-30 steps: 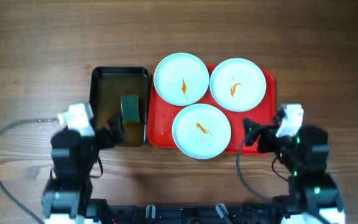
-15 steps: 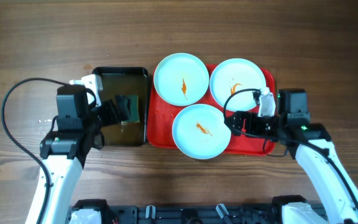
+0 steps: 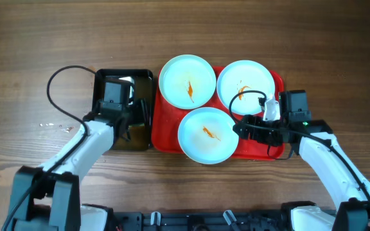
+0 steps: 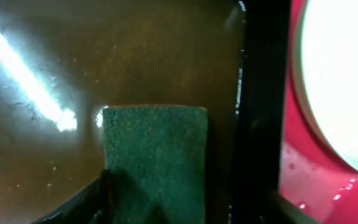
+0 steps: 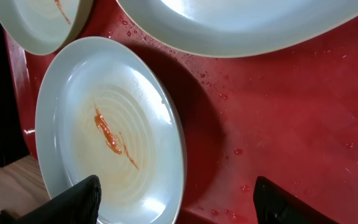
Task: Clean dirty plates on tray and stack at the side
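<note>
Three pale plates with orange smears lie on the red tray point(image 3: 272, 149): back left point(image 3: 187, 80), back right point(image 3: 246, 86) and front point(image 3: 208, 135). My right gripper point(image 3: 241, 128) is open at the front plate's right rim. In the right wrist view its fingers point(image 5: 79, 200) straddle that rim, one over the plate point(image 5: 104, 124) and one over the tray floor point(image 5: 278, 112); the gripper point(image 5: 182, 202) holds nothing. My left gripper point(image 3: 132, 119) is open over the black tub point(image 3: 101, 80). In the left wrist view it point(image 4: 179, 214) hangs just above a green sponge point(image 4: 157, 149) lying in brown water.
The black tub of brownish water stands right against the tray's left side; its dark wall point(image 4: 260, 124) separates sponge and tray. Water drops dot the tray floor. Bare wooden table point(image 3: 339, 51) lies all around.
My left arm has swung right and come over the sponge in the tub. My right gripper has shifted slightly at the front plate's right rim. The plates have not moved.
</note>
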Controlling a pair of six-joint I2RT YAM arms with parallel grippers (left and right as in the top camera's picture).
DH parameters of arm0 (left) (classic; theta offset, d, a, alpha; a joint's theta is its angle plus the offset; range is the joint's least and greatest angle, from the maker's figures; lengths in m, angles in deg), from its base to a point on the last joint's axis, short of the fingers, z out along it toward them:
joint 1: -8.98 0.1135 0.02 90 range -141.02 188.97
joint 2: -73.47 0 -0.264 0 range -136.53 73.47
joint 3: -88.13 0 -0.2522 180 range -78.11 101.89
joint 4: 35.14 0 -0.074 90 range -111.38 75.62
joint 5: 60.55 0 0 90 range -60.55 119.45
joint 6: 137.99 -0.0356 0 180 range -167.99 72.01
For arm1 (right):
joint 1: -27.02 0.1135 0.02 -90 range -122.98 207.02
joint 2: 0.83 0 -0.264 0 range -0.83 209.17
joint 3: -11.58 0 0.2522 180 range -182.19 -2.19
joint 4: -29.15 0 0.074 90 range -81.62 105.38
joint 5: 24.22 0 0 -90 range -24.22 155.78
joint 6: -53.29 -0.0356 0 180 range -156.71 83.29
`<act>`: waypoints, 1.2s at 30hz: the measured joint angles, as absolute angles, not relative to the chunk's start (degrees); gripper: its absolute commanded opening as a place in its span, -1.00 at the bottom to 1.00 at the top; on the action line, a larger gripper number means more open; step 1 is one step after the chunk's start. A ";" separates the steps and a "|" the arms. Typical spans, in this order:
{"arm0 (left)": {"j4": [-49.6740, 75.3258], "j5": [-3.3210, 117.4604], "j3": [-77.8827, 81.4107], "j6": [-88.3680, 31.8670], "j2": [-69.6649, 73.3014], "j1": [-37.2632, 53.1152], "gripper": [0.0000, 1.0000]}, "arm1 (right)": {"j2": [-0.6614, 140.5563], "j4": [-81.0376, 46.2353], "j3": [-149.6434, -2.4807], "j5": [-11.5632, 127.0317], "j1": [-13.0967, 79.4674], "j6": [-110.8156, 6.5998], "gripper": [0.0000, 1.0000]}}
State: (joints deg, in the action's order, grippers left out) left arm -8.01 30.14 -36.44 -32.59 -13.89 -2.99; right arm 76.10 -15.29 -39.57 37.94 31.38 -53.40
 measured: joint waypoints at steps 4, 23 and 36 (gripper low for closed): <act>-7.16 27.26 -36.44 -32.61 -13.97 -2.99 0.28 | 76.10 -15.27 -39.57 37.96 31.38 -53.40 0.61; -8.45 28.04 -36.40 -32.35 -18.37 -3.10 -0.92 | 76.10 -15.27 -39.57 37.96 31.38 -53.42 0.72; -4.85 29.55 -36.40 -32.17 -6.52 -3.10 -0.92 | 76.10 -15.29 -39.57 38.01 31.38 -53.31 0.11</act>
